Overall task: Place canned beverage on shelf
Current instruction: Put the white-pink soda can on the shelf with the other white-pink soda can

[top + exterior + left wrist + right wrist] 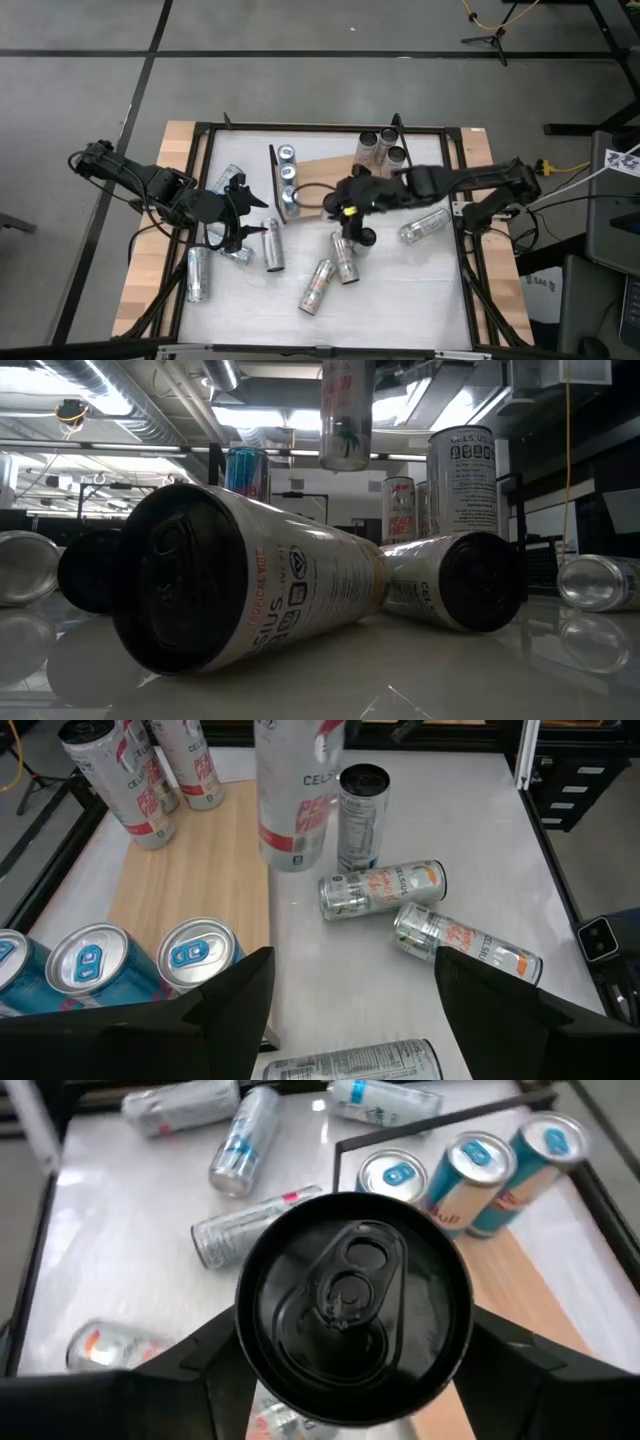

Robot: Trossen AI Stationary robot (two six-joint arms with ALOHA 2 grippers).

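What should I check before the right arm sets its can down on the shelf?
1. Right gripper shut on black-topped can: ok.
2. Can upright, clear of the table: ok; in the low view it hangs in the air.
3. Bare board free on shelf: ok.
4. Standing cans nearby, blue-topped row and group at the far end: not ok, tight margins.
5. Left gripper open, off to the side: ok.
6. Can over the board: not yet.

Grey floor (300, 90) crossed by dark lines surrounds the white table (400, 290); beyond the table, ceiling ducts (130, 400) and bright lights (110, 405)
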